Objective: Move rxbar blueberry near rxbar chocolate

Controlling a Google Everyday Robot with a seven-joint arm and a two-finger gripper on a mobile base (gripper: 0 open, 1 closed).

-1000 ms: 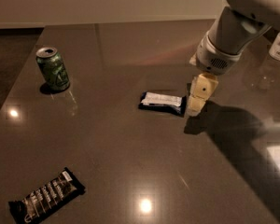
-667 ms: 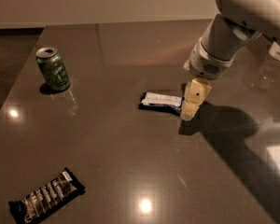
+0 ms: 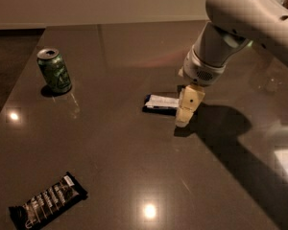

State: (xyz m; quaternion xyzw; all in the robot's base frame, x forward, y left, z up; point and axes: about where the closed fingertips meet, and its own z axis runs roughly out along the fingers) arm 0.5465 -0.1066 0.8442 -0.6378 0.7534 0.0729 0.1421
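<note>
The rxbar blueberry (image 3: 161, 102), a small dark blue bar with a white panel, lies flat near the middle of the dark table. My gripper (image 3: 186, 113) hangs from the white arm, down at the table right at the bar's right end and partly covering it. The rxbar chocolate (image 3: 47, 202), a black bar with rows of white lettering, lies at the front left, far from the gripper.
A green soda can (image 3: 54, 71) stands upright at the back left. The arm's shadow falls across the right side of the dark table (image 3: 115, 152). The table's left edge runs along the frame's left side.
The arm has shifted left and down, bringing the gripper from beside the blue bar's right end to over that end. The bars and can have not moved.
</note>
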